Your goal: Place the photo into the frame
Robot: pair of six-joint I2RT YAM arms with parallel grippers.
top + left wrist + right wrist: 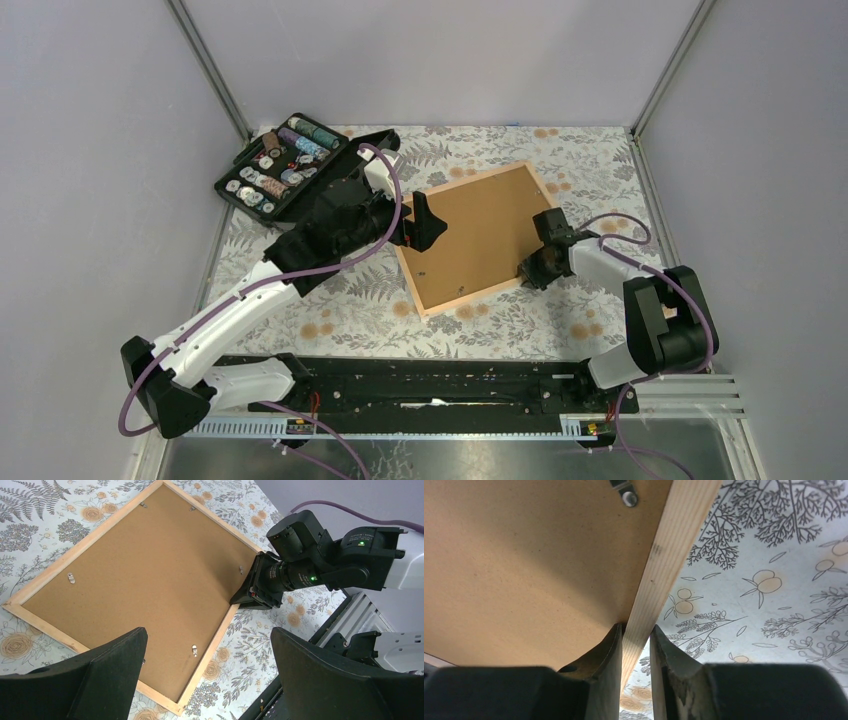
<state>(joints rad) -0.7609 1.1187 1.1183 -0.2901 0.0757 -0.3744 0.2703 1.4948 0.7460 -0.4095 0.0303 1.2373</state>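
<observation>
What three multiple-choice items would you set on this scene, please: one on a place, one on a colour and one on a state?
1. Where on the table does the black case lie?
A. near right corner
B. far left corner
C. dead centre

2. What colour is the backing board that faces up inside the frame?
A. white
B. blue
C. brown

3. What is the right pincer doing?
A. closing on the frame's front edge rail
B. holding the black case
C. hanging wide open above the table

Answers:
1 B, since the top view shows the open case at the far left of the cloth.
2 C, since both the top view and the left wrist view show a plain brown board.
3 A, since the right wrist view shows a finger on either side of the pale wood rail.
</observation>
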